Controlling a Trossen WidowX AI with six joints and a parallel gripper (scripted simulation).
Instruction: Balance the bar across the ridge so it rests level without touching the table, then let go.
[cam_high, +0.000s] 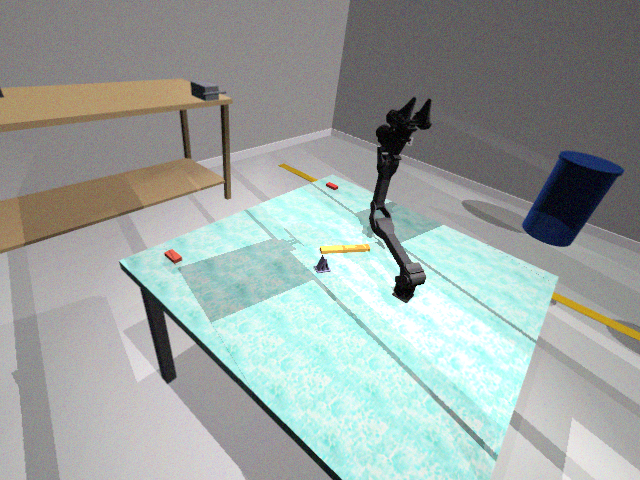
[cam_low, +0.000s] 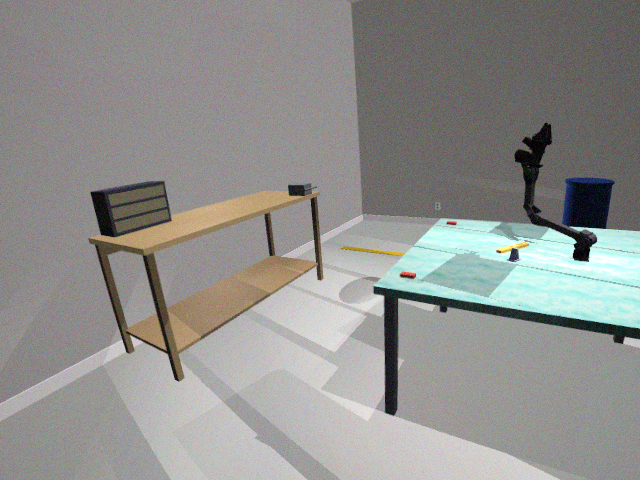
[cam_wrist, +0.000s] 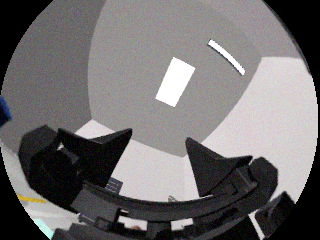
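Observation:
The yellow bar (cam_high: 344, 249) (cam_low: 512, 247) appears to lie flat on the turquoise table (cam_high: 310, 351) (cam_low: 568, 297), close behind the ridge. The ridge (cam_high: 322, 265) (cam_low: 513, 255) is a small dark purple wedge on a thin base, standing upright. In the top view its tip is just below the bar's left end, with a small gap. My gripper (cam_high: 421, 100) (cam_wrist: 159, 136) is open and empty, raised high above the table with its fingers pointing up. In the exterior view the gripper (cam_low: 546, 125) shows only small and dark. The wrist view shows neither the bar nor the ridge.
One red block (cam_high: 173, 255) (cam_low: 407, 274) lies near a table corner, and another red block (cam_high: 331, 186) (cam_low: 451, 223) near the far corner. A blue barrel (cam_high: 571, 201) (cam_low: 587, 203) stands beyond the table. A wooden workbench (cam_high: 103, 100) (cam_low: 222, 217) stands along the wall.

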